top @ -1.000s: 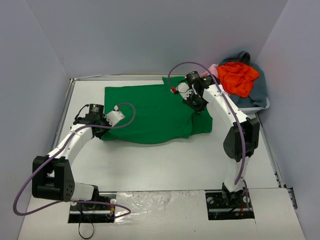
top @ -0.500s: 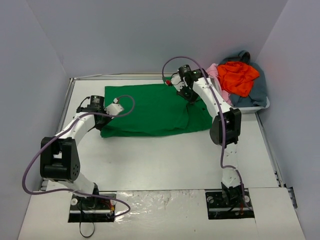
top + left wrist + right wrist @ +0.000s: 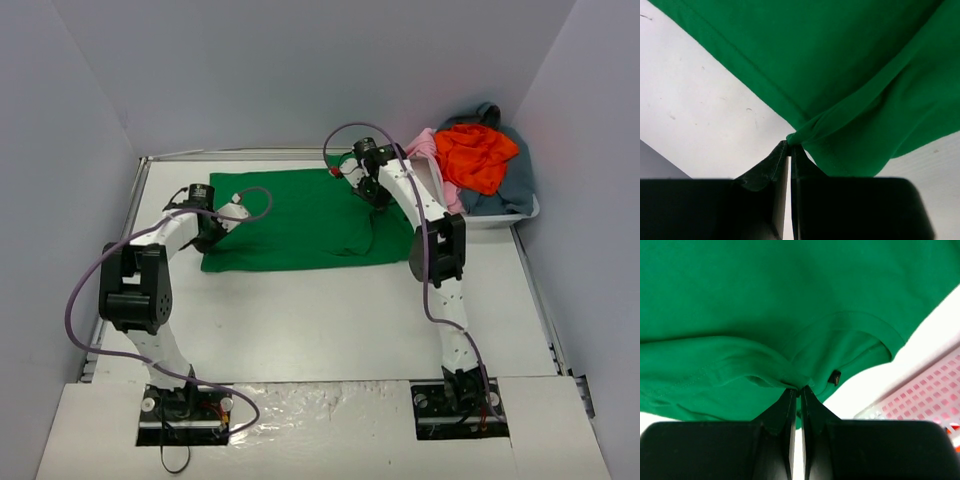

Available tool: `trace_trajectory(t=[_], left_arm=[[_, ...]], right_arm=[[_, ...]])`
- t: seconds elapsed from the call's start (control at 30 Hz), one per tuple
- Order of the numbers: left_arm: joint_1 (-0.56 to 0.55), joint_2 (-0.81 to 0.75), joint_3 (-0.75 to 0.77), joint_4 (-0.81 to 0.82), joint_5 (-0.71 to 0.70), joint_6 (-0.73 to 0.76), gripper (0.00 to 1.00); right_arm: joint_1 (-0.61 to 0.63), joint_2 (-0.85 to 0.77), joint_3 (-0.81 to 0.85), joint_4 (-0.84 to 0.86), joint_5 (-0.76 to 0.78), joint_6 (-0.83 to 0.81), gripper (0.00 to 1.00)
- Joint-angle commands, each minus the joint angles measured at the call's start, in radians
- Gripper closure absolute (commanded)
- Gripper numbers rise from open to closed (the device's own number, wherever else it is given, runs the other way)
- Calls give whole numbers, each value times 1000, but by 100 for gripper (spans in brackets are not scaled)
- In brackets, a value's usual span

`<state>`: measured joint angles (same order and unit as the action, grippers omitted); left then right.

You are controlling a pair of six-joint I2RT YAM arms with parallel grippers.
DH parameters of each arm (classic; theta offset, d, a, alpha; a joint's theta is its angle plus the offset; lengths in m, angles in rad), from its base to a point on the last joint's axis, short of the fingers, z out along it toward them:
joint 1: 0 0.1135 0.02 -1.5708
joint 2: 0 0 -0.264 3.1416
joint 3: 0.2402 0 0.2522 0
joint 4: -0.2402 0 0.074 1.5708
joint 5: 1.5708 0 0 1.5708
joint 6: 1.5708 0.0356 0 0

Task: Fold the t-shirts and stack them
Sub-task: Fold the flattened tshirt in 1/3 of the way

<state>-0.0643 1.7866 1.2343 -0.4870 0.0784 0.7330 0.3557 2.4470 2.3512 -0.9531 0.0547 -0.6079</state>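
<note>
A bright green t-shirt lies spread across the far middle of the white table. My left gripper is shut on its left edge; the wrist view shows the pinched fold at the fingertips. My right gripper is shut on the shirt's right part near the collar, cloth bunched at the tips. An orange-red shirt, a pale pink one and a grey-blue one are heaped in the tub at the far right.
The white plastic tub stands in the far right corner; its perforated wall shows in the right wrist view. Grey walls close in the table on three sides. The arm bases sit at the near edge.
Both grippers have carried the shirt's near edge a little toward the far side. The shirt is still a wide sheet.
</note>
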Motion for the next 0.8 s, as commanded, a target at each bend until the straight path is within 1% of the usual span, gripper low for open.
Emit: trace_trajectory(t=[0.0, 0.2, 0.43, 0.77], left_arm=[[8, 10, 47, -25, -5, 26, 98], [8, 33, 59, -22, -22, 28, 97], [8, 25, 74, -24, -34, 28, 98], [8, 37, 80, -15, -60, 32, 98]], right_arm=[[-6, 17, 40, -26, 16, -13, 100], [-8, 27, 59, -9, 25, -10, 100], [-15, 6, 69, 26, 30, 11, 100], [-18, 41, 88, 48, 47, 19, 100]])
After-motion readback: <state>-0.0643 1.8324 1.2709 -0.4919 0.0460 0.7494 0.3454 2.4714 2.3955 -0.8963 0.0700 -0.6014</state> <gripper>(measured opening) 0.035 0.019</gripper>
